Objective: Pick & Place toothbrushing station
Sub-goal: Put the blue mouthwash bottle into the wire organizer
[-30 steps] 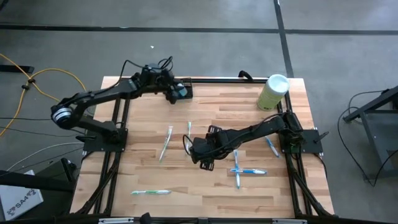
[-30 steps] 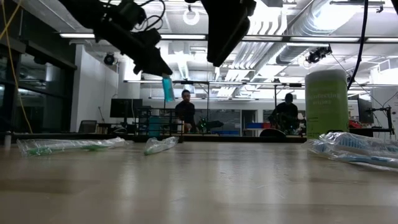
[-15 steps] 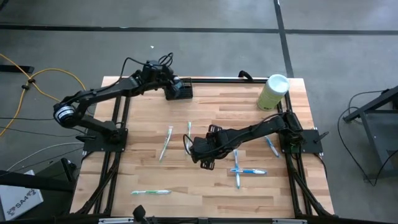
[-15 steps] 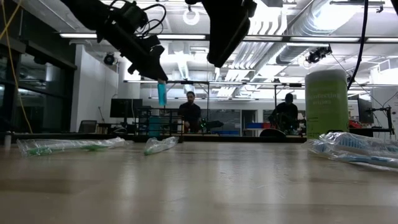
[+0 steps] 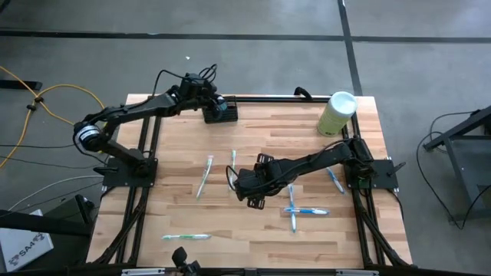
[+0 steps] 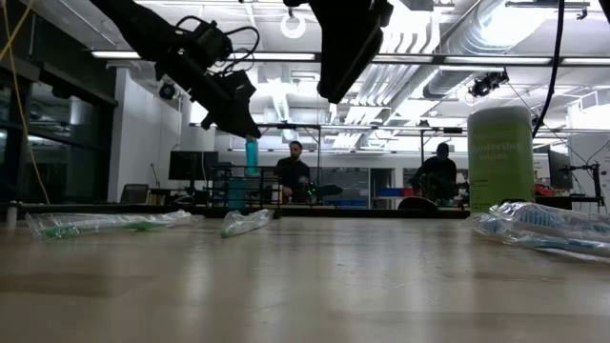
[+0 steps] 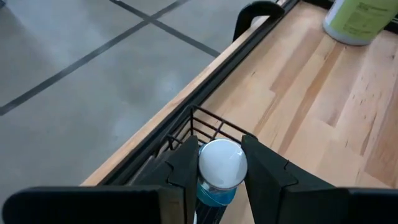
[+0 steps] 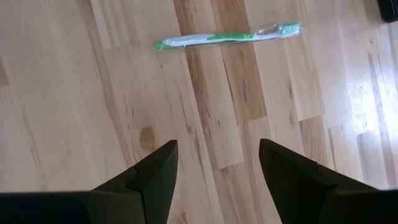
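Left gripper clamped on round-capped blue tube over black wire toothbrushing station at table's far edge; right gripper half open, empty, above bare wood planks mid-table.

I see matt planked wood tabletop, glossy clear-plastic wrap on the green toothbrush, black wire holder.

The toothbrushing station, a small black slotted wire holder, is sitting upright on the wooden table, right against its far edge and toward the far left corner. In the left wrist view its thin black wire frame is showing beside the table's black edge rail.
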`<state>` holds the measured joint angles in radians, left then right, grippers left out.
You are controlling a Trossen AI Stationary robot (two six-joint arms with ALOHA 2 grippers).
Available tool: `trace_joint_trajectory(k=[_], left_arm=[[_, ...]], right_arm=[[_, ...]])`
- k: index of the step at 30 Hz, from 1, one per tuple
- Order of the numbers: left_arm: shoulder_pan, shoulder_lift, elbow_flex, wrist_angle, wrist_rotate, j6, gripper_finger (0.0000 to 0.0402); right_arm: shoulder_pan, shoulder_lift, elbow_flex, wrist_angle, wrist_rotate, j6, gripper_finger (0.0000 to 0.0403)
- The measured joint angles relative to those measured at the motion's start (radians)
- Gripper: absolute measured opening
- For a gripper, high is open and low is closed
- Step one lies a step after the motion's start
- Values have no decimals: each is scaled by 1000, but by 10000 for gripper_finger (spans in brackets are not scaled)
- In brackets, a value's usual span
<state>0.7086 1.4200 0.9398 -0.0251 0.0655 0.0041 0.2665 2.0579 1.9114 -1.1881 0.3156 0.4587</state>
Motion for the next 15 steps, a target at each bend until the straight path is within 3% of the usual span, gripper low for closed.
trace_joint_trajectory(k=[15], left_arm=[[0,120,0,33,-3,-12,90]], right_arm=[[0,0,0,3,-1,0,216]])
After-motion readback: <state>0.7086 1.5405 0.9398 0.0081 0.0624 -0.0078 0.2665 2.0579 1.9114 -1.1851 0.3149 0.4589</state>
